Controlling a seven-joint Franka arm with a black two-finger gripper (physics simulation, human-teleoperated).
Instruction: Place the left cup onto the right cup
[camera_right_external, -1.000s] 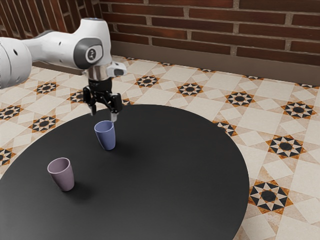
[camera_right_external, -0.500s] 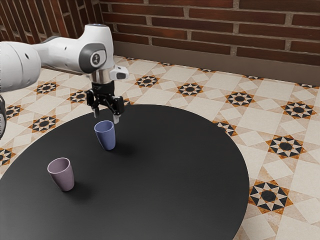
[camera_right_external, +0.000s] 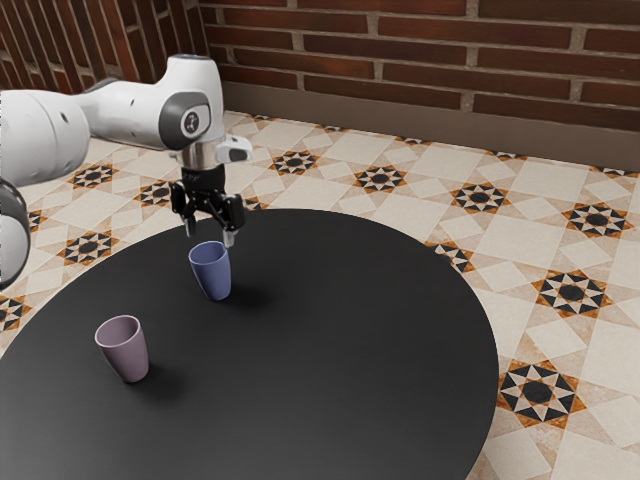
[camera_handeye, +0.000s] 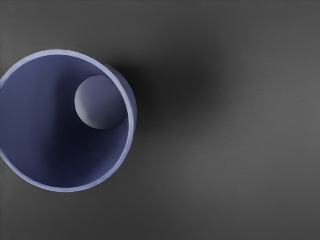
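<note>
while the tool (camera_right_external: 209, 233) hangs just above the blue cup (camera_right_external: 210, 271), its two black fingers are spread apart and point down, one to each side of the rim and touching nothing. the wrist view looks straight down into that cup (camera_handeye: 40, 135): the open mouth, the round floor inside, nothing in it. the cup stands upright on the far part of the round black bench (camera_right_external: 360, 330), toward the exterior view's left. the mauve cup (camera_right_external: 123, 347) stands upright too, nearer the camera and further to the exterior view's left, well apart from the blue one, well in from the bench's near edge.

as for progress, little of the task looks done. neither cup is lifted and neither sits on the other. i judge the blue cup to be the one meant for lifting, since the tool is lined up over it. what is left: lower the fingers around it, pinch it, carry it across and set it onto the mauve cup.

no brand, label or writing can be read on either cup or on the bench. a small round mark on the white arm (camera_right_external: 120, 105) near the wrist is too small to make out.
</note>
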